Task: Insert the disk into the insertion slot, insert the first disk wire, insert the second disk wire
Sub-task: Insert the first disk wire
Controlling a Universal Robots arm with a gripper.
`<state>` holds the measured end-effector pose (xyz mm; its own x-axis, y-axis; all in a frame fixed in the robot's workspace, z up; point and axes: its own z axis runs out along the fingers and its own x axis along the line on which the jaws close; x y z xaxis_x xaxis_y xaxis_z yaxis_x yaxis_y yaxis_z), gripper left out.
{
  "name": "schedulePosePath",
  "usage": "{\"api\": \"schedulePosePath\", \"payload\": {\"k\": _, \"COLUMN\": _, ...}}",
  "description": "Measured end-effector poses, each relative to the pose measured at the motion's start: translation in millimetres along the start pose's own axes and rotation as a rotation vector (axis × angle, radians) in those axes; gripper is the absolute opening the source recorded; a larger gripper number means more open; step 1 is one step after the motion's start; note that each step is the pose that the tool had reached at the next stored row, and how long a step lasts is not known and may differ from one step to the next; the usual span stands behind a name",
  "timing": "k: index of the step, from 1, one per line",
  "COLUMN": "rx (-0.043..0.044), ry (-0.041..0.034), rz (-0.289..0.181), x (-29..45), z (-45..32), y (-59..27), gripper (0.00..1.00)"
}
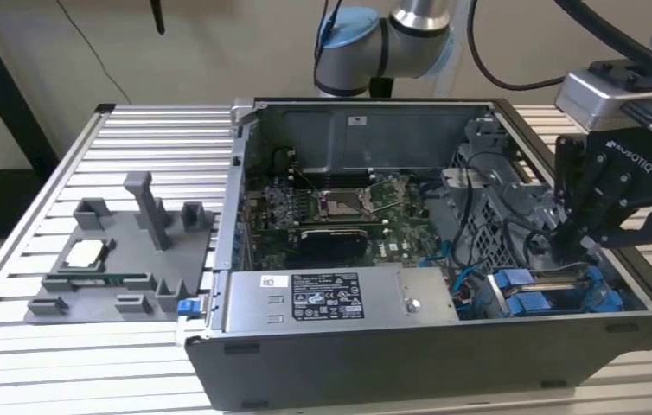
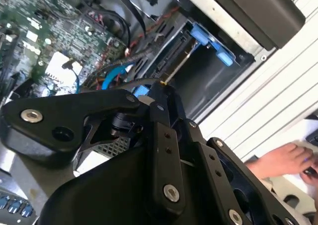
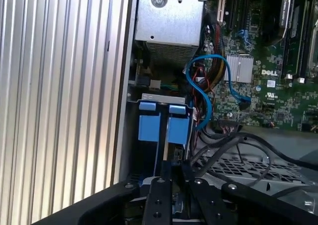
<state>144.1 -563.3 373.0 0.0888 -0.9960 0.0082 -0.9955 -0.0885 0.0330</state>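
One pincer (image 3: 176,171) is hovering close to the disk (image 3: 179,130), tips nearly together | disk is sitting in the slot (image 3: 161,97) of the case (image 1: 418,363), beside another blue-framed drive (image 3: 149,128).

The counter (image 1: 130,130) is a slatted top of pale aluminium, its ribs running from the exterior view's left to its right with narrow dark grooves between them. Two things lie directly on it. A dark grey case (image 1: 418,367) lies on its side with the open face up, taking the middle and the exterior view's right. Just beside it, on the exterior view's left, sits a flat grey fixture (image 1: 130,277) with upright posts and low blocks rising from its top. Bare ribs show around both. In the first wrist view the ribbed surface runs right along the case's outer wall.
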Motion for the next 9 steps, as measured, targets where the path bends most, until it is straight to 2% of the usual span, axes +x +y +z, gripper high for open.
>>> {"api": "schedulePosePath", "payload": {"k": 2, "rx": 0.0019, "ry": -0.0218, "rz": -0.001, "x": 1.4, "z": 0.6, "y": -3.9, "gripper": 0.19}}
{"api": "schedulePosePath", "payload": {"k": 4, "rx": 0.0030, "ry": -0.0366, "rz": -0.001, "x": 2.3, "z": 1.6, "y": -7.0, "gripper": 0.19}}
{"api": "schedulePosePath", "payload": {"k": 5, "rx": 0.0032, "ry": -0.0398, "rz": -0.001, "x": 2.3, "z": 1.9, "y": -7.1, "gripper": 0.19}}
{"api": "schedulePosePath", "payload": {"k": 9, "rx": 0.0033, "ry": -0.0399, "rz": -0.001, "x": 2.3, "z": 1.9, "y": -7.2, "gripper": 0.19}}
